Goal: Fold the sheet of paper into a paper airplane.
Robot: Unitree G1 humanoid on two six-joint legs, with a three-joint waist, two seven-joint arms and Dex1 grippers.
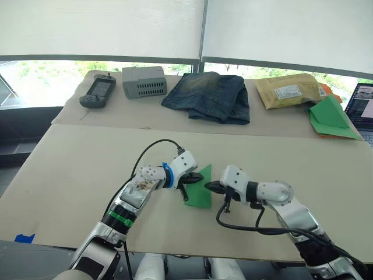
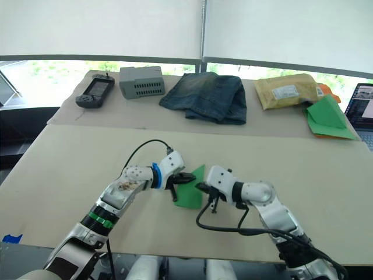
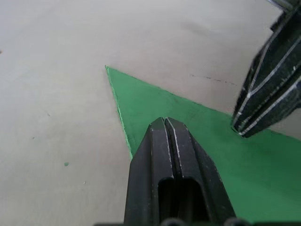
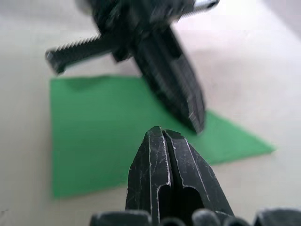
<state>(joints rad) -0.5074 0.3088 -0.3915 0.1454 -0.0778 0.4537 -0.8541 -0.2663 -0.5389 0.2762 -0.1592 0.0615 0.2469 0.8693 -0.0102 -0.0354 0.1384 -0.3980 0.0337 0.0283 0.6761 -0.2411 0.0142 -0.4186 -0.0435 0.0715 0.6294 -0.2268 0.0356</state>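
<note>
The job looks about halfway through to me: the sheet of paper (image 1: 199, 189) is already folded down to a pointed wedge, but it is still a flat shape with no wings turned out, so I'd say the final folds are left to do. It lies flat on the near table (image 1: 70, 169), low in the middle of the head view, bright green, with one sharp corner pointing away and a straight near edge. The left gripper (image 1: 184, 188) leans in from the lower left, its two fingers pressed tight together with nothing between them, the tips down on the paper's left side. The right gripper (image 1: 210, 186) comes in from the lower right, likewise closed on nothing, its tip at the paper's right edge; whether it is quite touching I can't tell. Farther back, across the top of the frame, a second table holds a handheld controller (image 1: 98, 92), a grey box (image 1: 144, 81), folded jeans (image 1: 208, 96), a padded envelope (image 1: 288, 90) and a green paper stack (image 1: 331, 118).
</note>
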